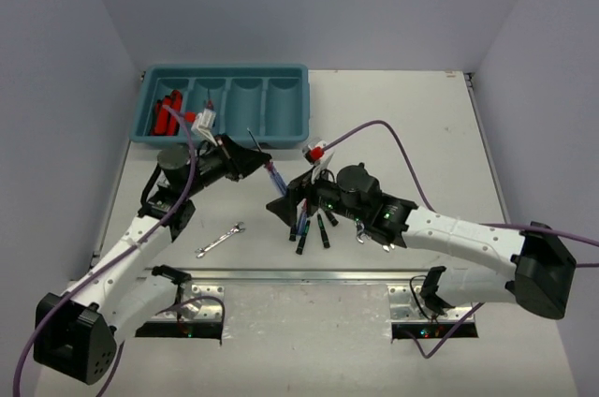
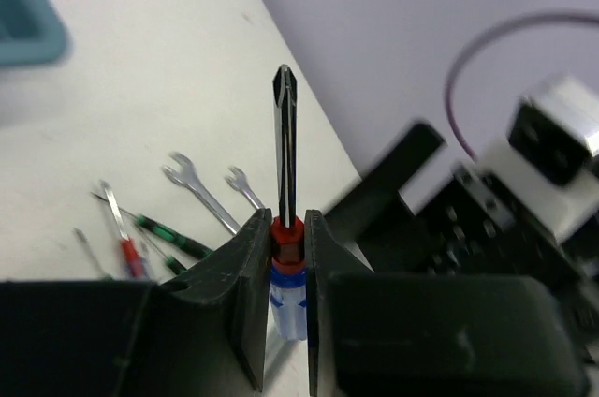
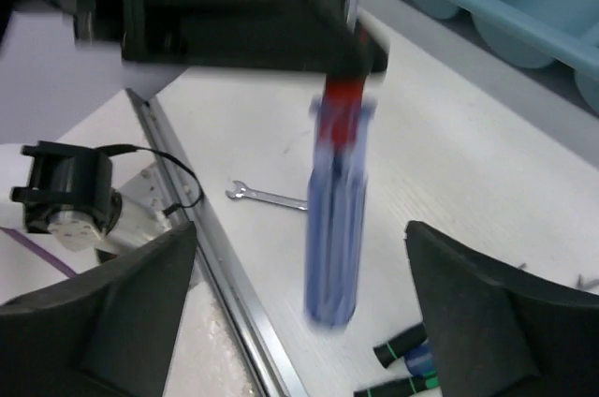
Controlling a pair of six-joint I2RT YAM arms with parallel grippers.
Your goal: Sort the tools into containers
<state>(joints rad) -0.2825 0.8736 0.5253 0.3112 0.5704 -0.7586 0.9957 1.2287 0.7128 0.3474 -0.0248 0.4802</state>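
Left pincer (image 2: pixel 285 228) is clenched on the blue screwdriver (image 2: pixel 284 135) at its red collar, shaft sticking out past the fingertips. I see the right pincer (image 3: pixel 299 233) released, its fingers wide on either side of the handle, not touching. At the tabletop's (image 1: pixel 402 116) far left, the teal tray (image 1: pixel 225 72) has four bins; the leftmost holds red pliers (image 1: pixel 168 114). The screwdriver hangs near the tray, above loose tools (image 1: pixel 311 228).
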